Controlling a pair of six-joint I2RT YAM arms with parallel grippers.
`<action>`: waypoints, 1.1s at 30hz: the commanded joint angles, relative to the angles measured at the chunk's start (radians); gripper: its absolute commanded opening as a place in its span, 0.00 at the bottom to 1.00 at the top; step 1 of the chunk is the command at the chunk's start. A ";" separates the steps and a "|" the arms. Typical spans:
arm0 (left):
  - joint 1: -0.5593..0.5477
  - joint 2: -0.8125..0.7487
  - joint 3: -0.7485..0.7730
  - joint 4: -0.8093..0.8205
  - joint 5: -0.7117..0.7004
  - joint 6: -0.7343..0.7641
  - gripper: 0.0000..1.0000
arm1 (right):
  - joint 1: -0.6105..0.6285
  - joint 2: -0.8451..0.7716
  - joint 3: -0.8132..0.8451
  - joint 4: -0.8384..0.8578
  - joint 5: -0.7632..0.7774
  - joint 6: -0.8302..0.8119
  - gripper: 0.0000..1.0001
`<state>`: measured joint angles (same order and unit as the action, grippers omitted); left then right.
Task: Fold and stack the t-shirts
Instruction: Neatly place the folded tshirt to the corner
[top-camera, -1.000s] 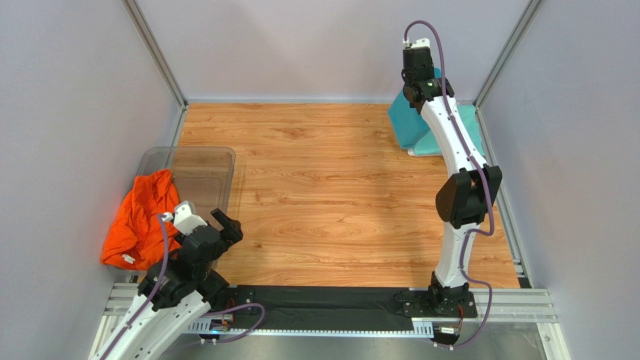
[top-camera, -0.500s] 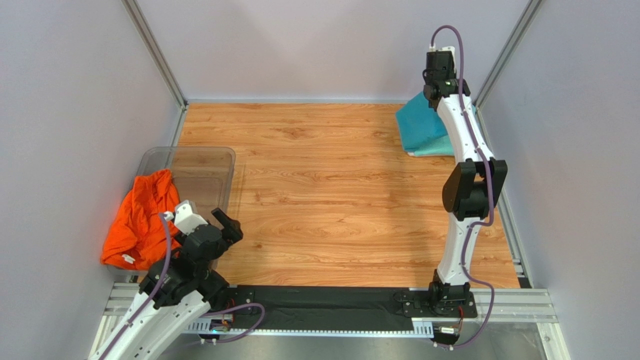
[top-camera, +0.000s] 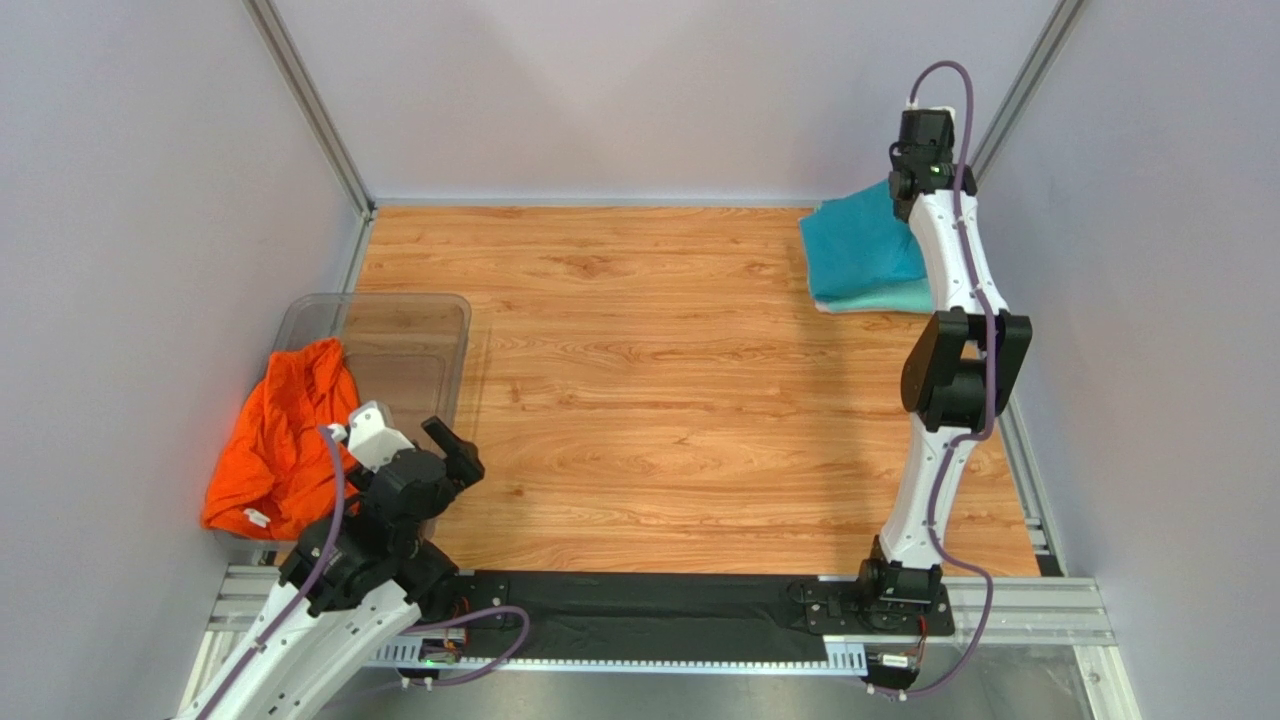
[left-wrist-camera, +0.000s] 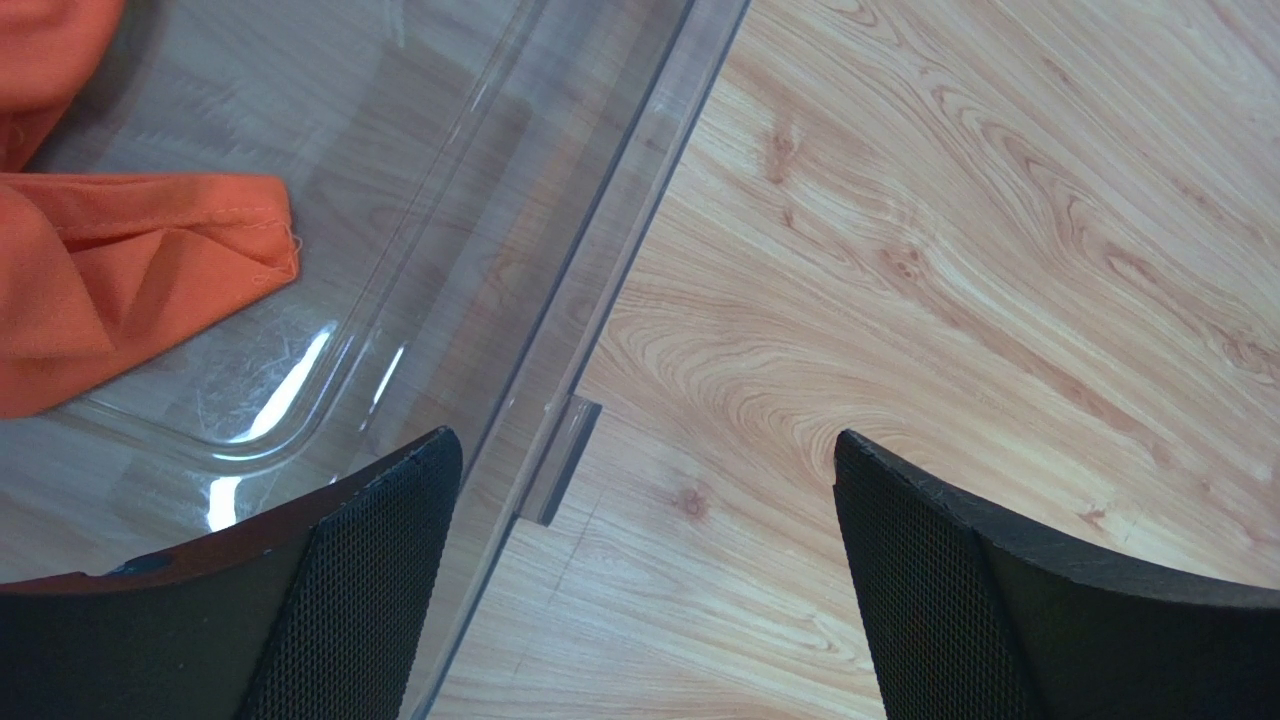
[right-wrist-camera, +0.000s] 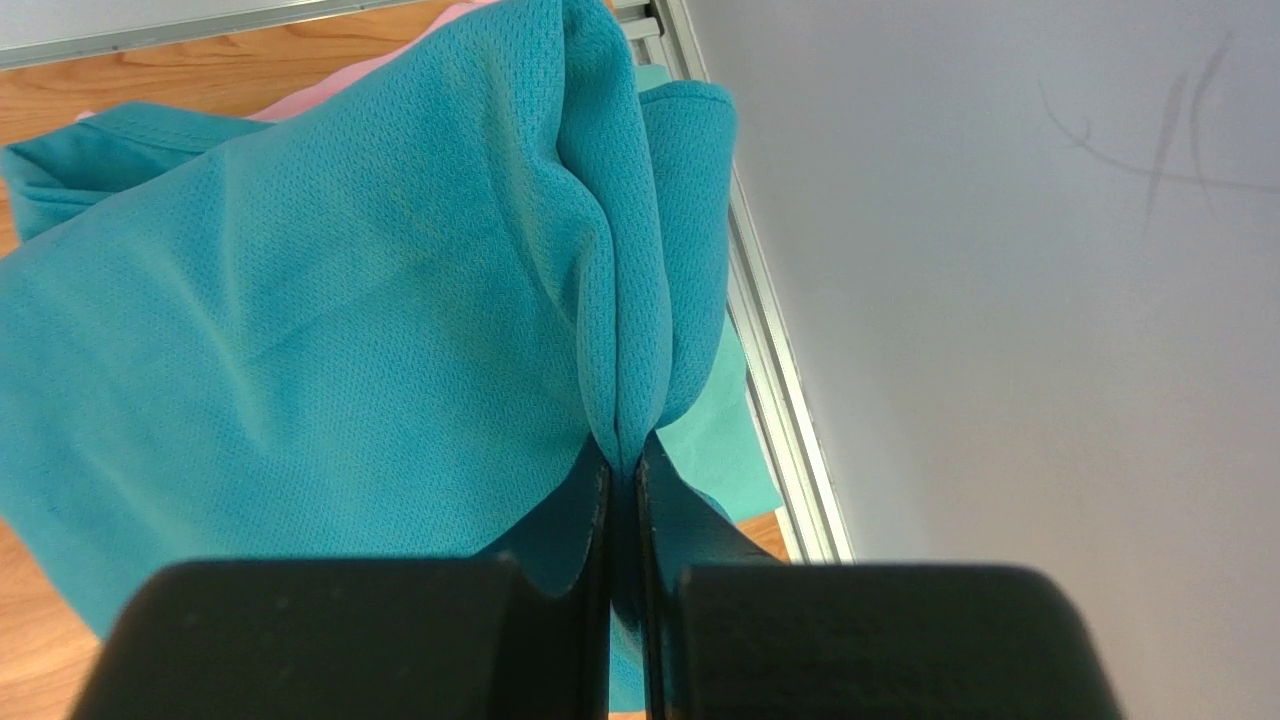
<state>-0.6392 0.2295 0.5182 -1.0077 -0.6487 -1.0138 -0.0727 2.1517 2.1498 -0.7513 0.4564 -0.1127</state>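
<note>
pinching the teal t-shirt (right-wrist-camera: 331, 300), the right gripper (right-wrist-camera: 624, 458) reveals its grip only wrist-side.

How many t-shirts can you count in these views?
4. Orange draped over the tub's left rim; teal, far right, pinched by the right fingers; mint and pink beneath it. More may be hidden.

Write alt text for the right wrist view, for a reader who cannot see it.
The right gripper is shut on a raised fold of the teal-blue t-shirt. The shirt lies over a mint green t-shirt on the wooden table, close to a grey wall on the right.
</note>
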 joint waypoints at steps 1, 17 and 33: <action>-0.002 0.013 0.048 -0.015 -0.031 -0.019 1.00 | -0.042 0.027 0.025 0.049 -0.079 0.024 0.00; -0.002 0.067 0.117 -0.052 -0.072 -0.012 1.00 | -0.168 0.195 0.107 0.072 -0.252 0.068 0.19; -0.001 0.099 0.194 -0.108 -0.100 -0.003 1.00 | -0.205 0.172 0.180 0.037 -0.183 0.084 1.00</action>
<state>-0.6392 0.3172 0.6830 -1.0927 -0.7212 -1.0191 -0.2661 2.3810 2.2913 -0.7170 0.2504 -0.0475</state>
